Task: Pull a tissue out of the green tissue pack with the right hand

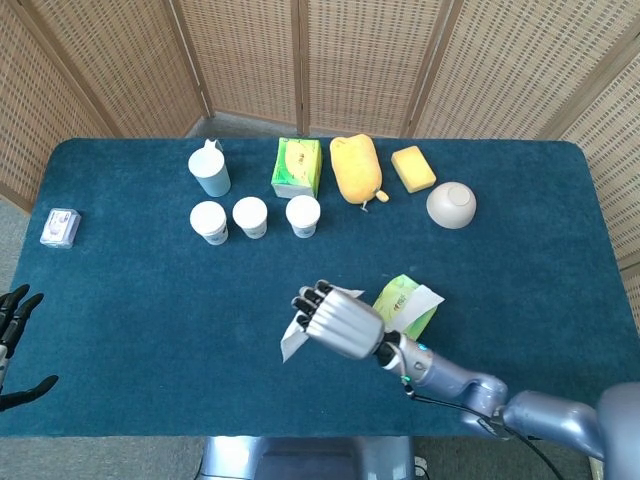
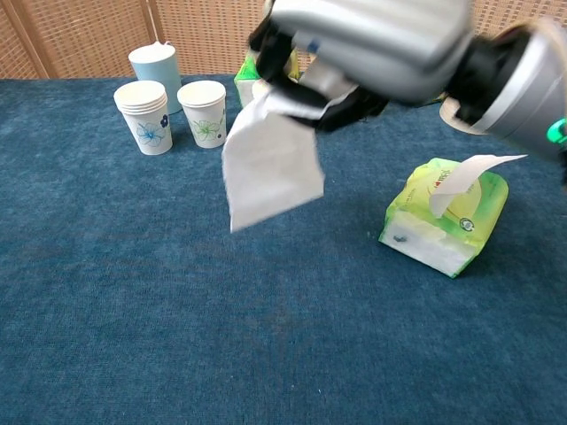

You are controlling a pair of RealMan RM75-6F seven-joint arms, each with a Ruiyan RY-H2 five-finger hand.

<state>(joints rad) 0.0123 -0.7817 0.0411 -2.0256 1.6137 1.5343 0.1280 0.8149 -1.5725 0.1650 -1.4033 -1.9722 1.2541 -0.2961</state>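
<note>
My right hand (image 1: 337, 322) (image 2: 363, 49) hangs above the table, left of the green tissue pack (image 1: 402, 303) (image 2: 446, 217), and grips a white tissue (image 1: 295, 337) (image 2: 270, 162) that dangles free below its fingers. The pack lies on the blue table with another white tissue (image 2: 465, 175) sticking up out of its slot. At the far left edge of the head view, my left hand (image 1: 14, 340) is off the table with its fingers spread and nothing in it.
At the back stand a blue cup (image 1: 211, 172), three paper cups (image 1: 250, 216), a green tissue box (image 1: 297, 167), a yellow plush toy (image 1: 356, 168), a yellow sponge (image 1: 413, 168) and a beige bowl (image 1: 451, 204). A small packet (image 1: 60, 227) lies far left.
</note>
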